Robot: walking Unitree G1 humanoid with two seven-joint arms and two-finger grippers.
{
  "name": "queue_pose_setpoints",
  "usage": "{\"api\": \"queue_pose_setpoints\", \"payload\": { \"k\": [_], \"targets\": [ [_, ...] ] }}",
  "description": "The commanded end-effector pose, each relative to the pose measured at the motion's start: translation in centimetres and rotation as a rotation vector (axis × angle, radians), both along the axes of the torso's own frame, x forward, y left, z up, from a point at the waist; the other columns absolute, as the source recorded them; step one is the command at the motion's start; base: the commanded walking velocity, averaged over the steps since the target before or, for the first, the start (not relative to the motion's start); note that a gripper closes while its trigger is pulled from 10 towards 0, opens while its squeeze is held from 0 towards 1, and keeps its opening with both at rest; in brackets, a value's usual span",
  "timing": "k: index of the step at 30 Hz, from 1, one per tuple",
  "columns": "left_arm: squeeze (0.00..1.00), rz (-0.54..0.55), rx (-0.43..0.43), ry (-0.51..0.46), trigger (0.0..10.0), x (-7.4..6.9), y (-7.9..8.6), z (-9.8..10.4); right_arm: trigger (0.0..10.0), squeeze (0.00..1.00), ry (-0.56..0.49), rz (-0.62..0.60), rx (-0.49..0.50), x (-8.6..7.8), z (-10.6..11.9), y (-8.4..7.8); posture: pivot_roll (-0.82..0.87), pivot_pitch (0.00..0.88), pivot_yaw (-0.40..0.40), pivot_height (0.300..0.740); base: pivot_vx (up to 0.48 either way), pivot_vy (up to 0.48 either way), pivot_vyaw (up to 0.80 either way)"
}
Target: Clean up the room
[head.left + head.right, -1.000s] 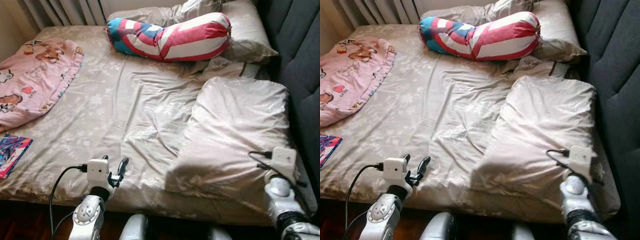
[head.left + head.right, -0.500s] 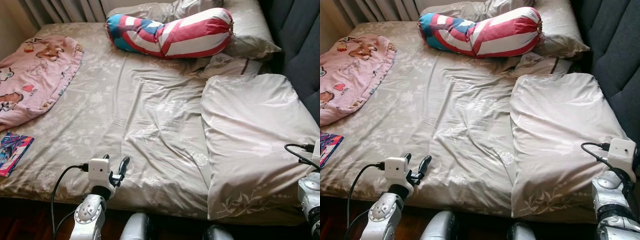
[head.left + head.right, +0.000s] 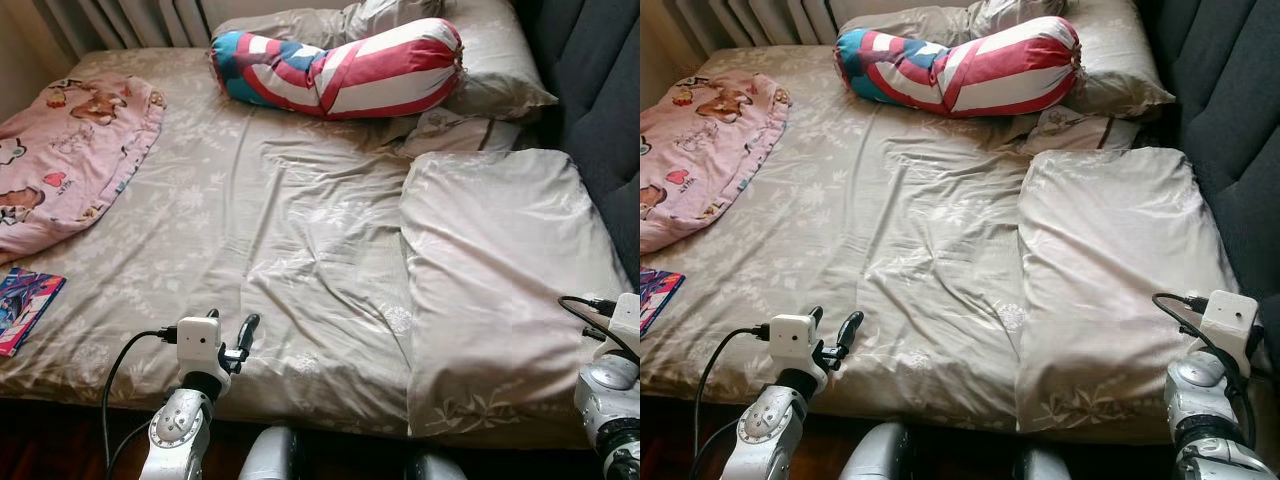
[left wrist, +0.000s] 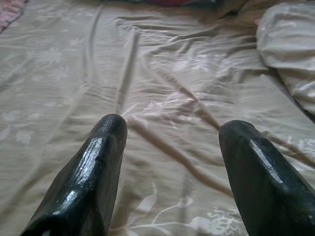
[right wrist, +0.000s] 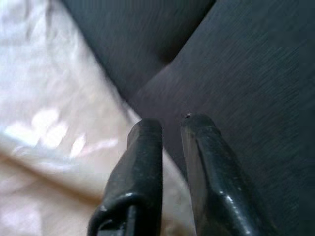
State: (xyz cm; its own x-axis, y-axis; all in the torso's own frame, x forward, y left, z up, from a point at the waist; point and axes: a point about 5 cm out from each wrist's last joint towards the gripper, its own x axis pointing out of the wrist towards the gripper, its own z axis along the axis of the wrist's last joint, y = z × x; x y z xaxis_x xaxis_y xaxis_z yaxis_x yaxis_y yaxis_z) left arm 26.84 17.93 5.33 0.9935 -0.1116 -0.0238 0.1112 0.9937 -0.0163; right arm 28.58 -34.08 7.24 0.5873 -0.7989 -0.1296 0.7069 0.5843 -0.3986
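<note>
Bedding is what you have before you: a flat pillow (image 3: 500, 290) lies on the robot's right side of the bed, its long edge beside the dark headboard (image 3: 600, 90), with a striped bolster (image 3: 340, 65) across the far end, a pink blanket (image 3: 70, 150) at far left and a book (image 3: 25, 305) near the left front edge. The sheet (image 3: 270, 250) between them is creased.

Your left gripper (image 4: 170, 147) hovers low over the sheet at the near edge, its fingers (image 4: 96, 172) spread wide and holding nothing. Your right gripper (image 5: 170, 130) sits by the pillow's near right corner, against the headboard; its fingers (image 5: 142, 162) are almost closed with a thin gap, and nothing is between them.

Expect the pillow to be light, soft and floppy; it will likely sag and fold if you lift it by one point. Take it at a corner or along the short near hem, where the cover bunches into something the fingers can pinch. The cover looks smooth, so grip deep. The blanket should handle the same way, and the book is stiff and thin, so take it by an edge.
</note>
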Motion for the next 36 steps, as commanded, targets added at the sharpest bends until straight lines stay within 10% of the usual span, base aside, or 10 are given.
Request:
{"api": "queue_pose_setpoints", "payload": {
  "k": [1,3,4,5,12,27,36],
  "targets": [
    [0.00,0.004,0.010,0.021,10.0,-0.4,0.3,-0.6,10.0,1.00,-0.080,0.110,-0.013,1.2,0.8,1.3,0.07,0.135,0.057,0.655,0.000,0.000,0.00],
    [0.00,0.006,0.009,0.024,10.0,-0.4,0.4,-0.7,10.0,0.95,-0.133,0.290,0.061,2.5,0.8,3.7,0.07,0.134,0.056,0.655,0.000,0.000,0.00],
    [0.00,0.006,0.009,0.027,10.0,-0.3,0.4,-0.7,10.0,0.30,-0.146,0.388,0.103,3.1,0.6,5.1,0.07,0.133,0.055,0.655,0.000,0.000,0.00],
    [0.00,0.006,0.009,0.031,10.0,-0.3,0.4,-0.8,10.0,0.00,-0.142,0.512,0.165,3.6,0.0,7.1,0.07,0.133,0.054,0.655,0.000,0.000,0.00],
    [0.00,0.070,-0.026,0.086,10.0,-0.3,1.5,-1.9,10.0,0.00,-0.078,0.698,0.319,2.5,-3.4,11.8,0.08,0.131,0.045,0.655,0.000,0.000,0.00],
    [0.00,0.172,-0.142,0.202,10.0,-0.2,2.6,-4.0,10.0,0.00,0.031,0.672,0.474,-0.3,-7.1,12.1,0.07,0.116,0.034,0.739,0.000,0.000,0.00],
    [0.00,0.199,-0.176,0.458,10.0,-2.2,3.0,-8.0,10.0,0.00,0.214,0.593,0.589,-4.7,-11.4,12.6,0.07,0.085,0.028,0.740,0.000,0.000,0.00]
  ]
}}
